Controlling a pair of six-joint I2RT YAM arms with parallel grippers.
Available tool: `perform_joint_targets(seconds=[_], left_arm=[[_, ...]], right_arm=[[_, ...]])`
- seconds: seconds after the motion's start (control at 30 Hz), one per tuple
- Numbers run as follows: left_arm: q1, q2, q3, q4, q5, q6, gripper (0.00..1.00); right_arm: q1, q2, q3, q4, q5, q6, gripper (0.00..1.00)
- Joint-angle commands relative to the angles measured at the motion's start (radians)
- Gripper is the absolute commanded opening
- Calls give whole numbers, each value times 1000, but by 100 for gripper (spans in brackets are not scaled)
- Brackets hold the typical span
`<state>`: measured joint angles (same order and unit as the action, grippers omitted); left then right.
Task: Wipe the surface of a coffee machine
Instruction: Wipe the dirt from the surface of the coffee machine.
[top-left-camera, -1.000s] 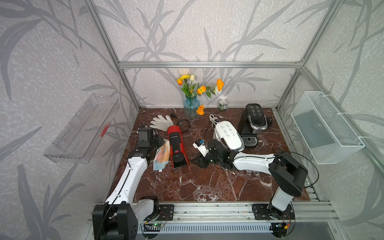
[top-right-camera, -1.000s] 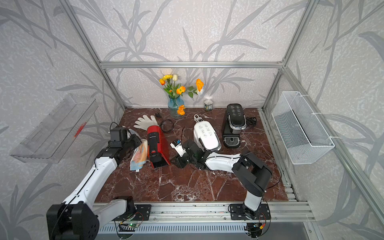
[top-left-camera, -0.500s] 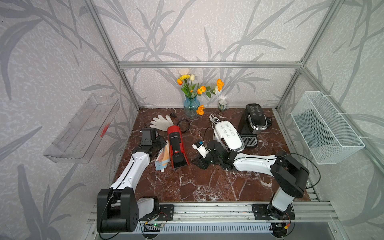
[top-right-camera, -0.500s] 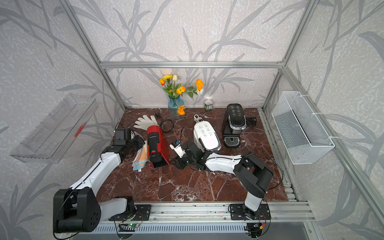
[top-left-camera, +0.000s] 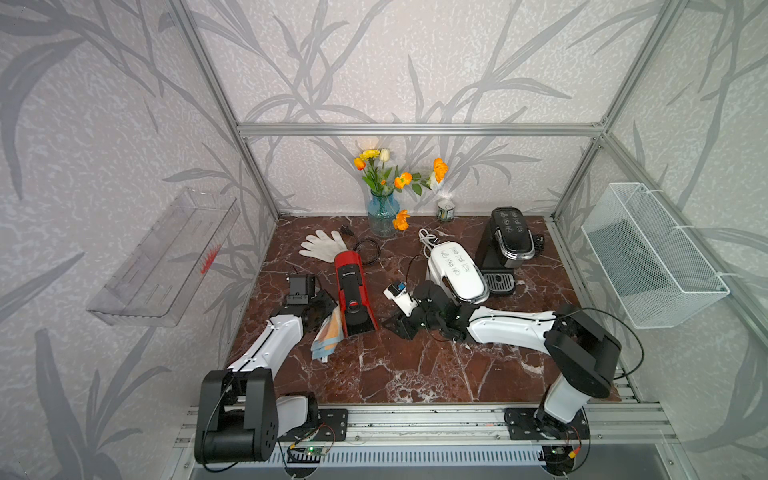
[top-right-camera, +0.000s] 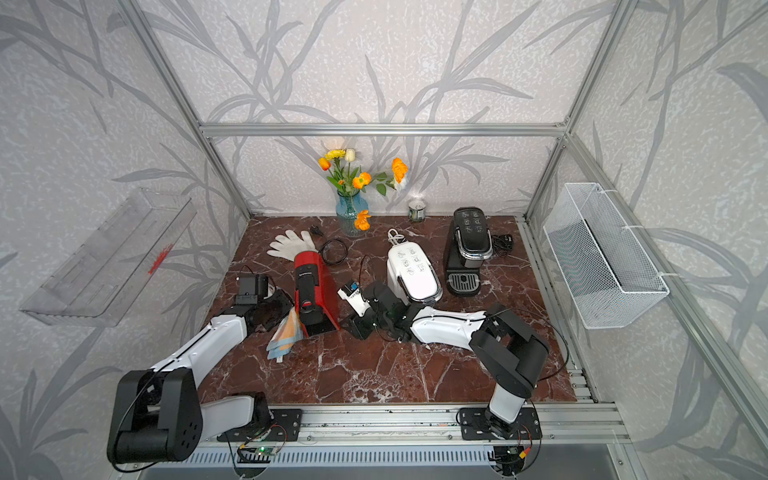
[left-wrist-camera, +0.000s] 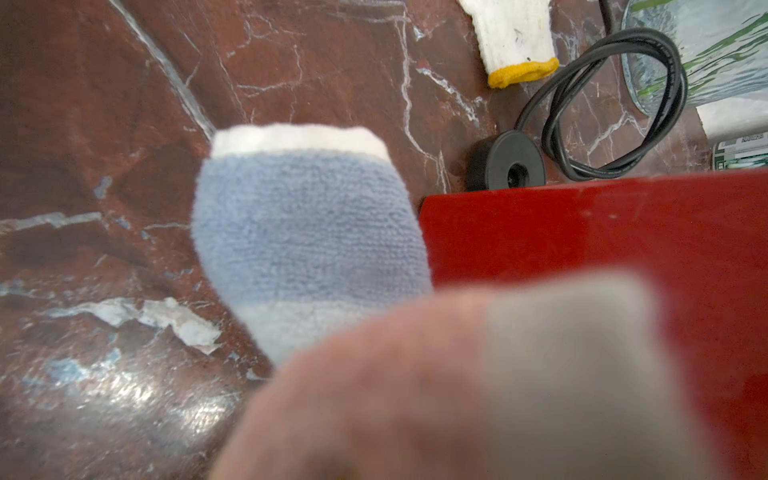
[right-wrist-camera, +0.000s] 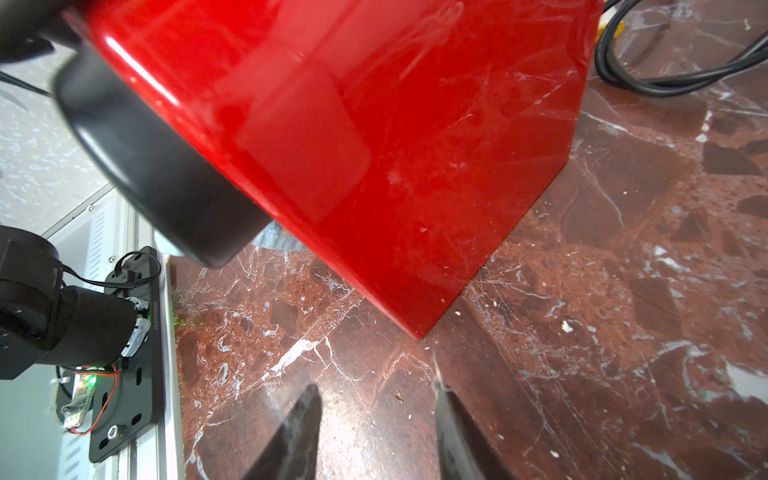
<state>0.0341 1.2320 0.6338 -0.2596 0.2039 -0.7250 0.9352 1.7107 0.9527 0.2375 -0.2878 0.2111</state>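
Left pincer (top-left-camera: 321, 312) has drawn its cloth (top-left-camera: 328, 338) forward along the side of the red machine (top-left-camera: 353, 291), clenched on it. Blurred cloth hides its fingers in the wrist view. Right pincer (right-wrist-camera: 376, 392), parted and empty, sits near the machine's front corner.

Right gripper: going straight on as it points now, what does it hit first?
The right gripper likely meets the red coffee machine near its bottom corner; only bare tabletop between.
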Motion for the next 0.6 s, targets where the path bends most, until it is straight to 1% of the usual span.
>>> perform_joint_targets(seconds=[0.0,0.17,0.27,0.37,0.5,0.57], left_arm=[[3,-49,102,-30,6,9,0],[6,-105,189,-41,-37,26,0],[7,-102,223,-38,-96,56,0],[22,-49,246,-10,-92,65,0],[32,84,268,55,-34,65,0],[34,156,297,33,7,69,0]], right_arm=[[5,-29,15,-12,15,-13,45],[6,-25,15,-10,13,-12,45],[6,-26,14,-12,15,-15,45],[6,-28,13,-14,20,-19,45],[6,-28,11,-14,20,-20,45],[7,-27,12,-13,18,-17,45]])
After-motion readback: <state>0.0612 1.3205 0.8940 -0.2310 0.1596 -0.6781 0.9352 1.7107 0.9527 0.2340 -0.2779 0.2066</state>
